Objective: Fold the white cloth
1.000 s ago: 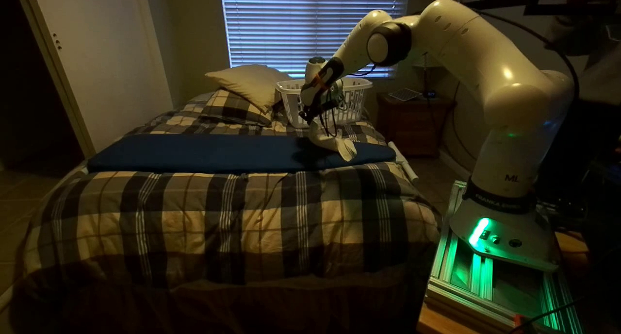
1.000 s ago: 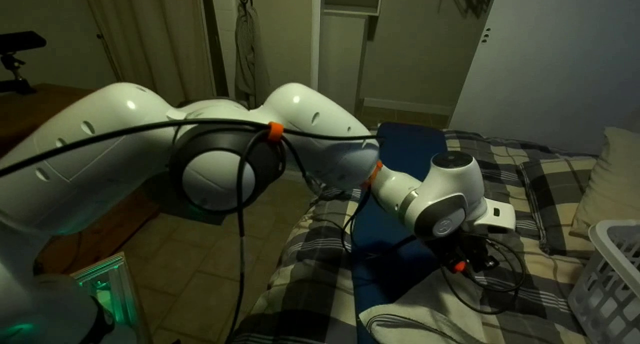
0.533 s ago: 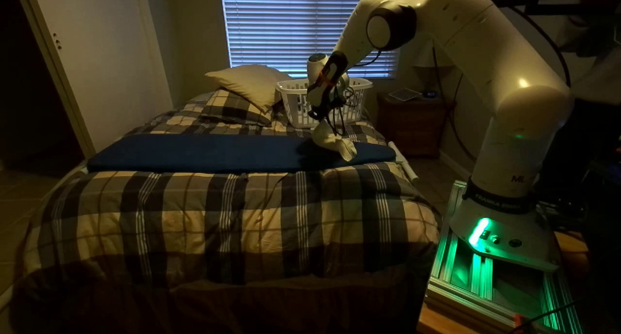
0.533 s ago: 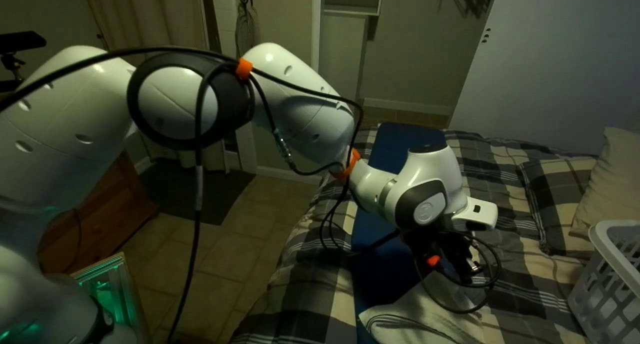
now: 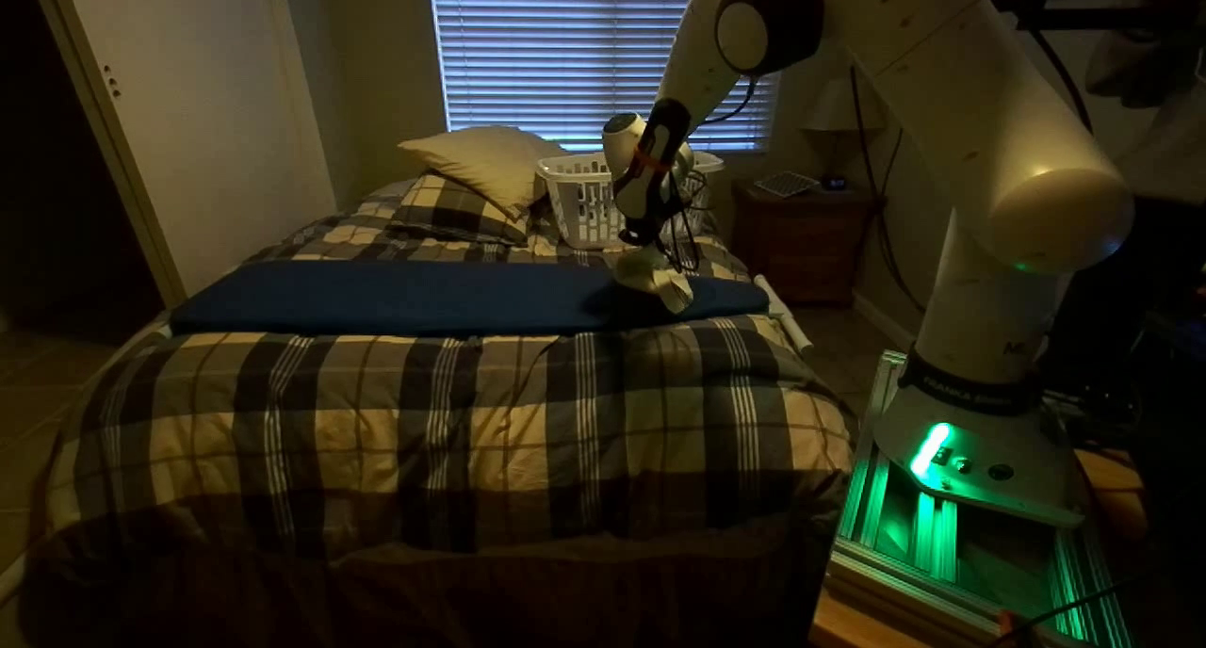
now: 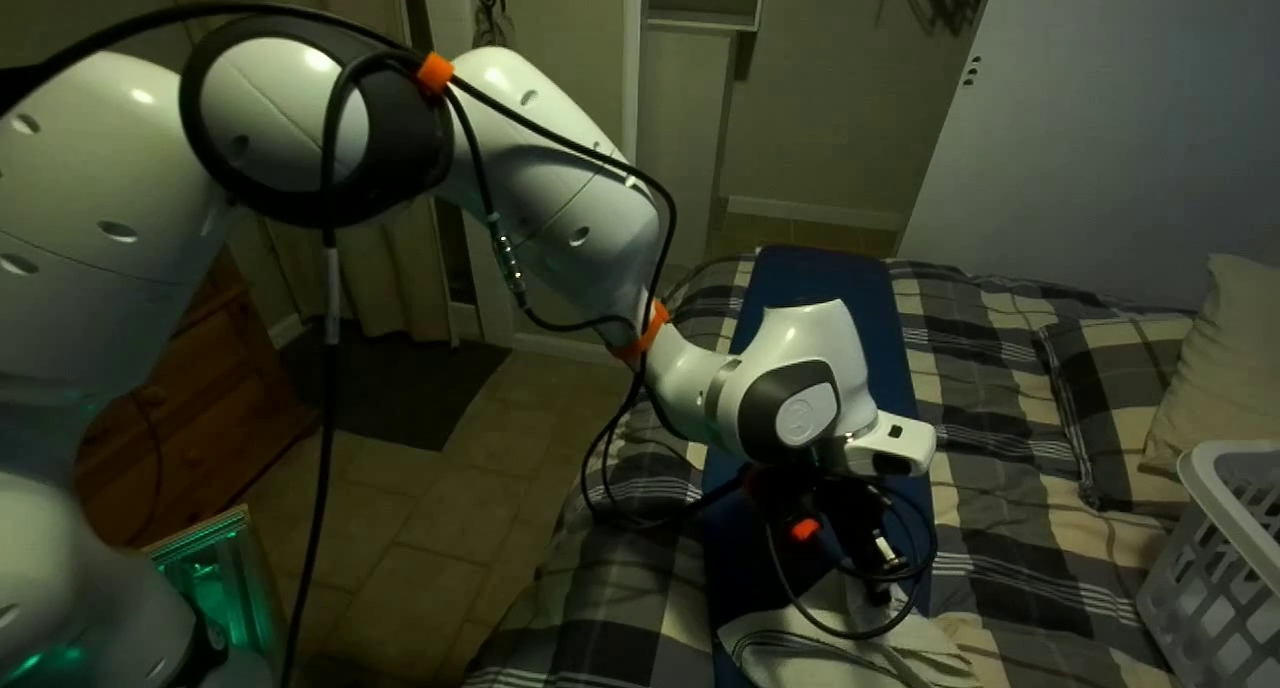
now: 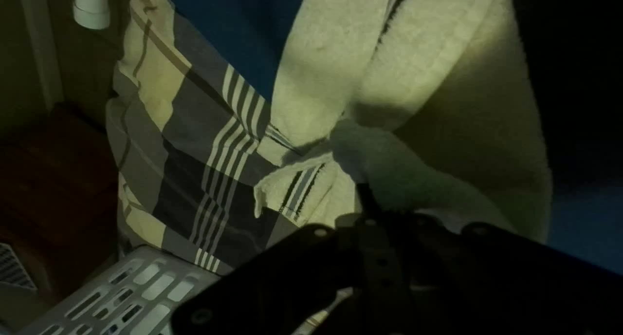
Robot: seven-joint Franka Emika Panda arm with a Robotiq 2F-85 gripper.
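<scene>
The white cloth (image 5: pixel 664 290) lies bunched near one end of the long navy blue cloth (image 5: pixel 377 295) on the bed. In an exterior view it (image 6: pixel 800 643) rests partly on the blue and partly on the plaid bedspread. In the wrist view the cloth (image 7: pixel 326 67) shows dark stripes, and a raised part curls up to my gripper (image 7: pixel 371 198). The gripper is shut on that raised part, low above the rest of the cloth. The fingertips are dark and partly hidden by the fabric. The gripper also shows in both exterior views (image 5: pixel 641 245) (image 6: pixel 878 590).
A white slatted laundry basket (image 5: pixel 579 201) stands on the bed behind the gripper; it also shows in the wrist view (image 7: pixel 160 286). A white pillow (image 5: pixel 490 158) leans on a plaid pillow beside it. Loose black cables (image 6: pixel 870 633) hang round the wrist.
The gripper has moved across the cloth, away from the pillows, bringing the held part over the rest. The raised part hangs more bunched than before.
</scene>
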